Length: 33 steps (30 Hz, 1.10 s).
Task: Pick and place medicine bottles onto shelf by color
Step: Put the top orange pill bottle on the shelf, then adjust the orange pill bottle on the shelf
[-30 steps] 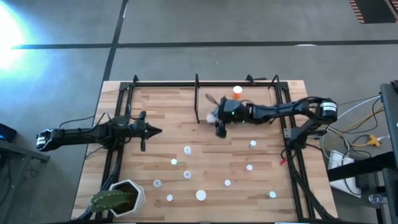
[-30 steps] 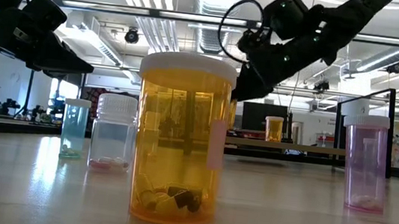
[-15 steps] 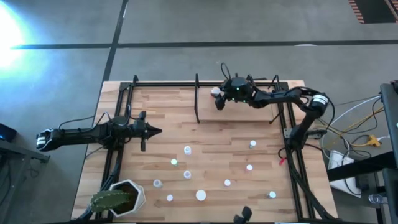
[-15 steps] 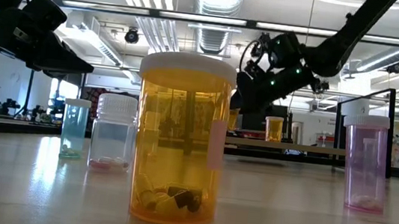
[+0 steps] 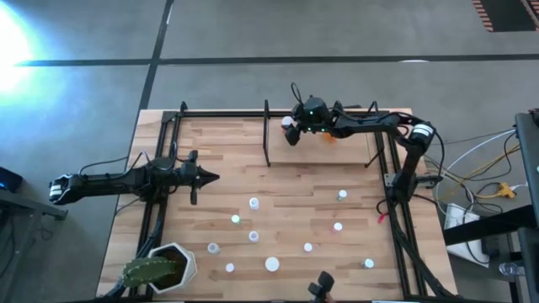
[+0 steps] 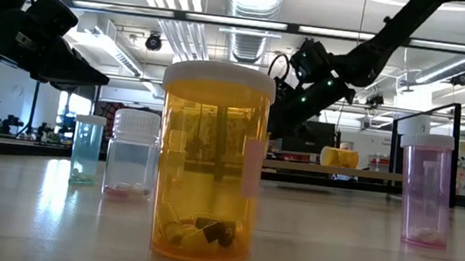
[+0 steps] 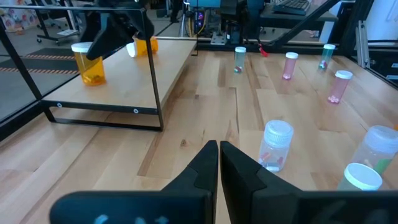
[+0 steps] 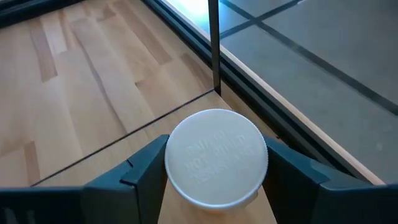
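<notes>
we see the right gripper (image 8: 214,180) clasping a white-capped orange bottle (image 8: 215,157) over the shelf (image 5: 354,139), left gripper (image 7: 219,163) clenched empty above the table (image 5: 219,181)

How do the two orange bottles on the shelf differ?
The upright orange bottle stands on its base; the tipped orange bottle lies on its side. The upright one sits between the right gripper's fingers; the tipped one lies free. Both have white caps and rest on the shelf. The left gripper waits shut at the table's left.
</notes>
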Motion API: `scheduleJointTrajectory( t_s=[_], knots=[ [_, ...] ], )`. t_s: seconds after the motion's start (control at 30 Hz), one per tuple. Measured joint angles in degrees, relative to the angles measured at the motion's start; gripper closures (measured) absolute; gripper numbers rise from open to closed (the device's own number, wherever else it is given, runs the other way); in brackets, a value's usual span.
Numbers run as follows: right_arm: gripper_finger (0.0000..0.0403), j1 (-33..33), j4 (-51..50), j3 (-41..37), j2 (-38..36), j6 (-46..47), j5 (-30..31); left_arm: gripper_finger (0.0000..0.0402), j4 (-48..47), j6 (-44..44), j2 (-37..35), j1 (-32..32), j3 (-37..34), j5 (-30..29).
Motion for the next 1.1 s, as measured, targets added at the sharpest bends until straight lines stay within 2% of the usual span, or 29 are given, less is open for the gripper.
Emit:
scheduleJointTrajectory(
  t_s=[0.33,0.5,0.67,0.9,1.1],
  knots=[
    [0.0092,0.0,-0.9,-0.2,-0.6,-1.1,-0.1,0.0402,0.0,0.0,0.0,0.0,0.0,0.0],
    [0.0076,0.0,-5.8,0.2,-4.2,-4.2,0.1,0.0402,0.0,0.0,0.0,0.0,0.0,0.0],
    [0.0076,-0.4,-17.6,0.2,-12.3,-7.7,3.3,0.0402,0.0,0.0,0.0,0.0,0.0,0.0],
    [0.0076,-2.4,-41.0,0.2,-23.1,-5.0,16.5,0.0402,0.0,0.0,0.0,0.0,0.0,0.0],
    [0.0076,-8.0,-47.1,0.2,-22.7,-2.5,16.6,0.0402,0.0,0.0,0.0,0.0,0.0,0.0]
  ],
)
